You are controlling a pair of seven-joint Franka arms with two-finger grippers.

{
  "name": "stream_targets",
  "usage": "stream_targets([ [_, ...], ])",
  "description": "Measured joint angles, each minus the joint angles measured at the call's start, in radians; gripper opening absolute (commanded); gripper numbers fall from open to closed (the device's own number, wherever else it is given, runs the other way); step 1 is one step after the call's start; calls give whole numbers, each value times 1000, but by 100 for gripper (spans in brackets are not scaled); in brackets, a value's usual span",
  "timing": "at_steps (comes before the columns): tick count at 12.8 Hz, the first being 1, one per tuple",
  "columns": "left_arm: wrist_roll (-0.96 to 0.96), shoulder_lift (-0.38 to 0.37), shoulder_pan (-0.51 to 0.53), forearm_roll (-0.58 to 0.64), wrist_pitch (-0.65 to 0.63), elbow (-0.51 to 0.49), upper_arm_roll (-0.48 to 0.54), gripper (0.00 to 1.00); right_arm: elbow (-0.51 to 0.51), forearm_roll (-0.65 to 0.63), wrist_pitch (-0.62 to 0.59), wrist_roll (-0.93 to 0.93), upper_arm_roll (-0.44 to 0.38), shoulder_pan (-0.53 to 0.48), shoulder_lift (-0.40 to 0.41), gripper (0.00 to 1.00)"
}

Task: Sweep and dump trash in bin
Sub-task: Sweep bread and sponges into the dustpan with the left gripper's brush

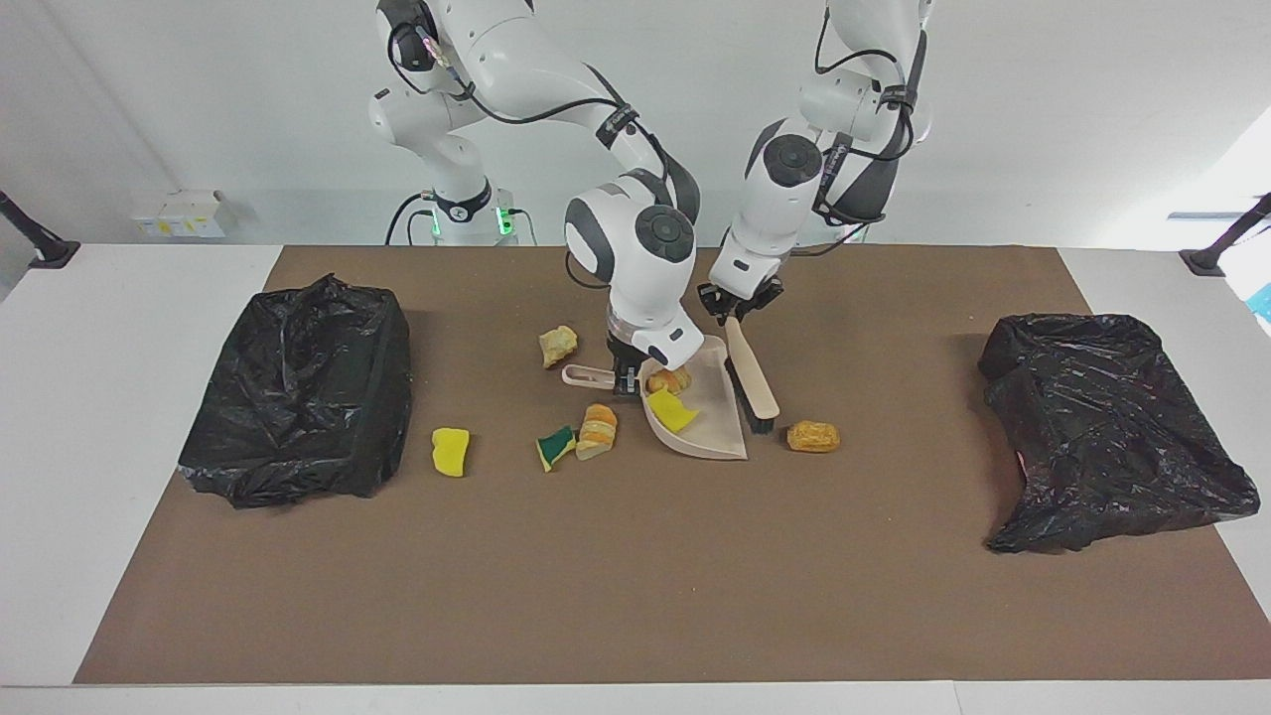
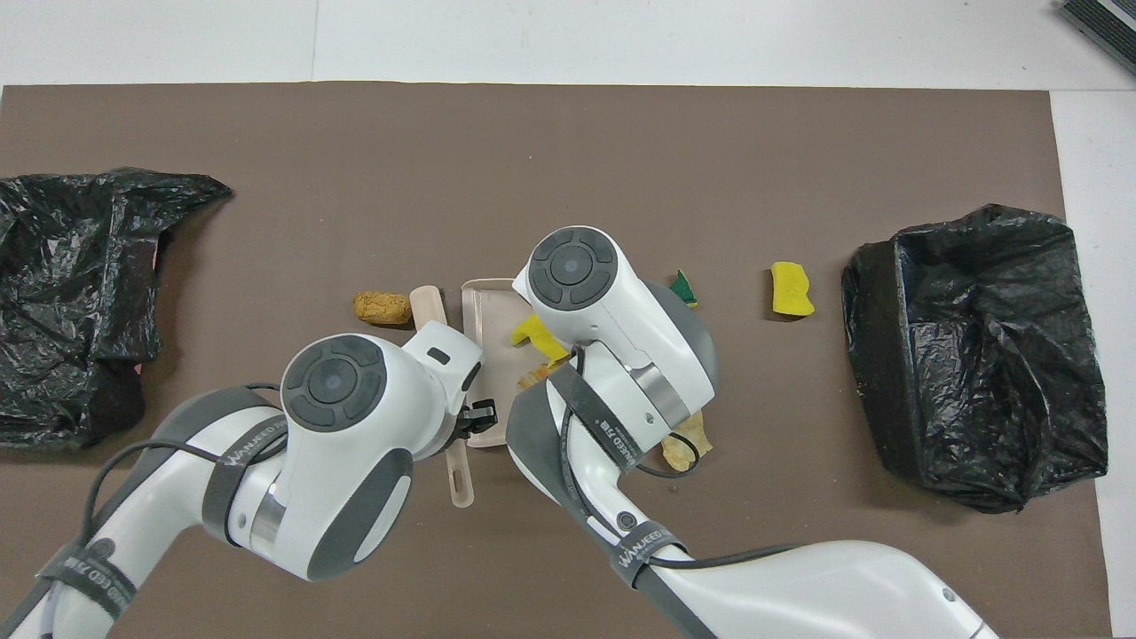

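Trash, seven scraps; clock bearings read from the dustpan (image 1: 717, 437) in the facing view.

In the pan: yellow sponge piece (image 1: 672, 410) and orange lump (image 1: 667, 380).

Loose on the table (image 1: 635, 596):
- brown lump (image 1: 813, 436) at three o'clock, just beside the brush head
- green-and-yellow sponge (image 1: 555, 447) and bread-like lump (image 1: 597, 431), side by side at nine o'clock
- second yellow sponge (image 1: 450, 451) farther out at nine o'clock, near a bagged bin (image 1: 303, 392)
- beige lump (image 1: 557, 345) at ten o'clock

Second bagged bin (image 1: 1112, 427) well out at three o'clock.

Right end effector (image 1: 624, 379): clenched on the dustpan handle, pan mouth toward three o'clock.

Left end effector (image 1: 737, 310): clenched on the handle of the brush (image 1: 752, 382), bristles low at the pan's mouth.

Step in hand, as judged: sweeping. Two of seven gathered, none dumped.

Next move, as judged: brush carried round to the brown lump's three o'clock side, then one stroke toward nine o'clock into the pan mouth. Pan kept flat and steady against loss of the two scraps aboard.
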Motion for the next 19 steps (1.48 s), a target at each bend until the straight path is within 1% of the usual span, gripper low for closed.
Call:
stream_targets([
  [3, 75, 7, 99, 49, -37, 2, 2, 0, -2, 0, 1, 1, 0, 0, -1, 0],
  [6, 220, 11, 220, 90, -60, 3, 5, 0, -20, 0, 14, 20, 1, 1, -8, 0],
  [8, 327, 16, 294, 100, -60, 3, 6, 0, -57, 0, 54, 22, 1, 1, -22, 0],
  [11, 456, 26, 360, 101, -57, -8, 6, 0, -83, 0, 79, 24, 1, 1, -34, 0],
  [14, 485, 39, 342, 101, -25, -37, -12, 0, -86, 0, 81, 26, 1, 1, -36, 0],
  [17, 595, 43, 243, 101, -17, -51, -23, 0, -86, 0, 81, 26, 1, 1, -36, 0],
  [19, 630, 41, 156, 101, -17, -50, -25, 0, -87, 0, 81, 26, 1, 1, -37, 0],
])
